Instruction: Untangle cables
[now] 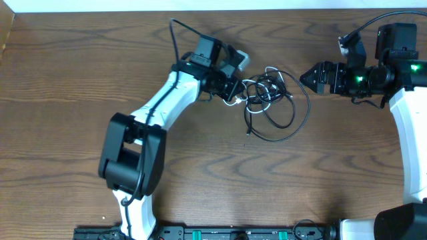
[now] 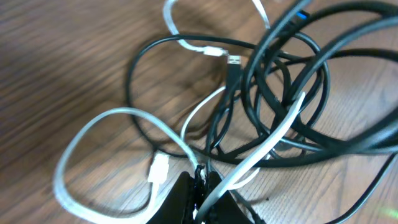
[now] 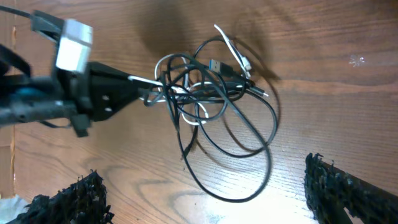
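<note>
The cables lie in a loose knotted clump on the wooden desk, about midway between left and right and in its far half. Most are black. One wide black loop spills out from the clump toward the near right.

The left claw reaches in from the near left and sits at the left edge of the clump. In the left wrist view its fingers are pinched tight together on the white cord, which runs up from between them and across the black strands. A second bend of that cord curls off to the left, with a small white plug lying flat on the wood just beside the fingers.

The right claw hangs to the right of the clump, apart from it, with its fingers spread wide and nothing between them. Its own camera looks down on the whole tangle.
</note>
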